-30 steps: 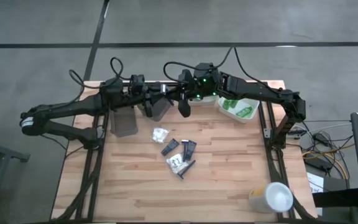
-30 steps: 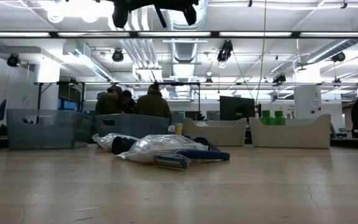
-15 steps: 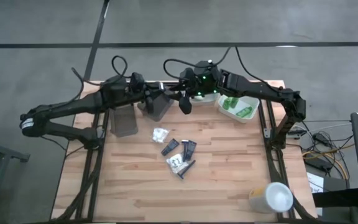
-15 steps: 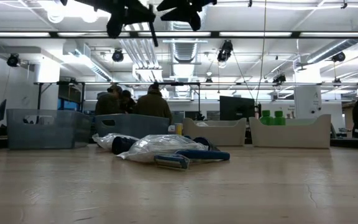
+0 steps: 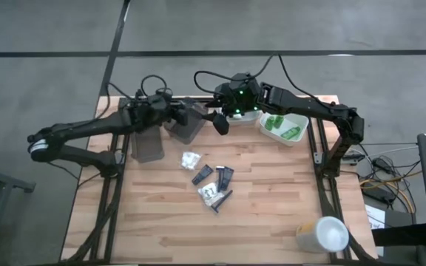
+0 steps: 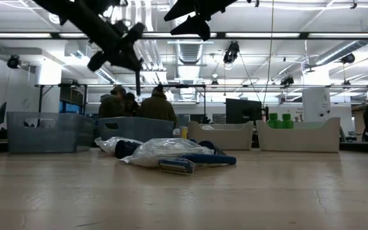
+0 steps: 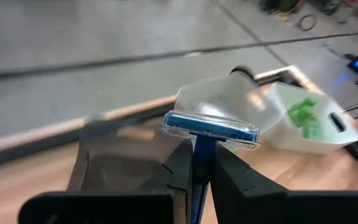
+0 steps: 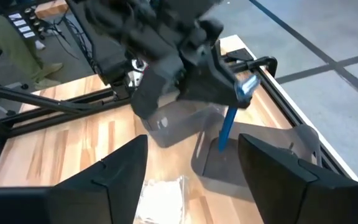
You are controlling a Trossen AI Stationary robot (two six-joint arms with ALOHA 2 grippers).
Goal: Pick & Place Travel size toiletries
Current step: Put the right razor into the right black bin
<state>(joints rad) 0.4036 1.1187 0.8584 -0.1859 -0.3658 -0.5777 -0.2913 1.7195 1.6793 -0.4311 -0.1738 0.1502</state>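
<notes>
My left gripper (image 7: 197,163) is shut on a blue razor (image 7: 209,127) with a clear cap over its head. It hangs above the grey-brown tray (image 5: 191,128) at the table's far edge, and the right wrist view also shows the razor (image 8: 229,121). My right gripper (image 8: 194,174) stands open just right of it (image 5: 219,122), with nothing between its fingers. The other travel size toiletries (image 5: 213,183), dark flat tubes and white packets, lie in a loose pile at the table's middle. Green bottles lie in the white tray (image 5: 297,139). My left gripper pinches the razor's blue handle just below the head (image 7: 199,147) between its two fingers. The capped head stands out past the fingertips. The rest of the handle (image 8: 224,138) hangs slanting below the fingers, clear of the tray beneath.
A dark grey tray (image 5: 148,146) stands left of the grey-brown one. A big white cup (image 5: 324,233) lies at the near right corner. The near half of the table is bare wood. People stand in the room behind the table (image 6: 139,107).
My left gripper has drawn back toward the table's left edge and sunk, tipping and rolling, with the razor still in it. My right gripper has opened and stayed almost where it was.
</notes>
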